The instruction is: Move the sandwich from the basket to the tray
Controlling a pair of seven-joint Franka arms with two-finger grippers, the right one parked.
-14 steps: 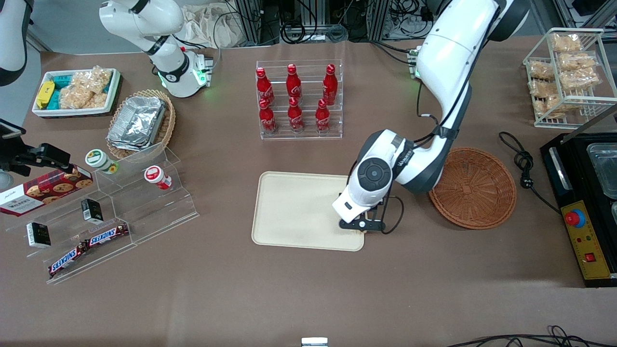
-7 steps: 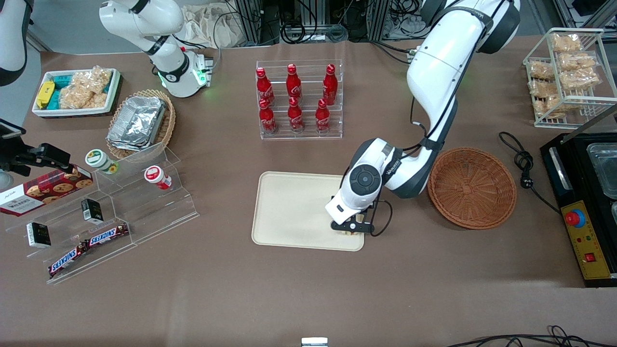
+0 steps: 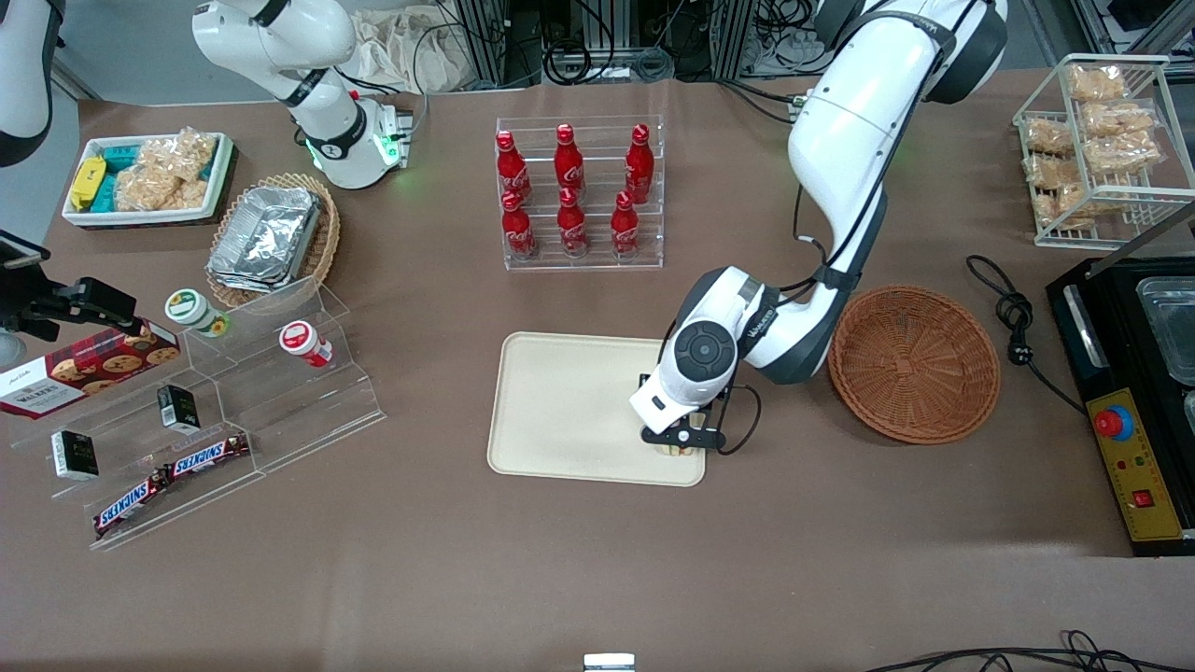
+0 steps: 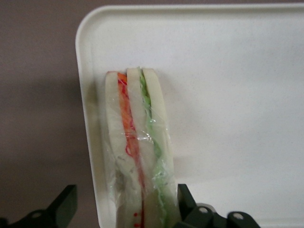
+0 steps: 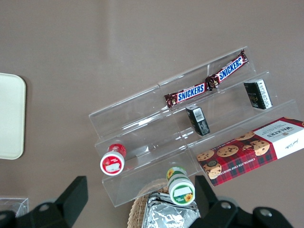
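Note:
The sandwich (image 4: 137, 152), a wrapped wedge with pale bread and orange-red and green layers, rests on the cream tray (image 4: 228, 95) close to its rim, near a rounded corner. My left gripper (image 4: 127, 195) straddles it with fingers open: one finger (image 4: 64, 206) stands clear of the sandwich over the table, the other (image 4: 185, 199) is close against the green side. In the front view the gripper (image 3: 680, 442) sits low over the tray (image 3: 569, 411), at the corner nearest the camera on the basket's side, with a bit of the sandwich (image 3: 679, 451) showing beneath it. The reddish-brown basket (image 3: 915, 364) beside the tray holds nothing.
A clear rack of red bottles (image 3: 579, 191) stands farther from the camera than the tray. A tiered acrylic stand (image 3: 233, 411) with snacks, a foil-container basket (image 3: 273, 238) and a white snack bin (image 3: 147, 177) lie toward the parked arm's end. A wire rack (image 3: 1102, 149) and black appliance (image 3: 1134, 401) stand toward the working arm's end.
My left arm has moved from the tray's edge on the basket's side to over the tray's corner and lowered slightly. In the last half second it barely moved.

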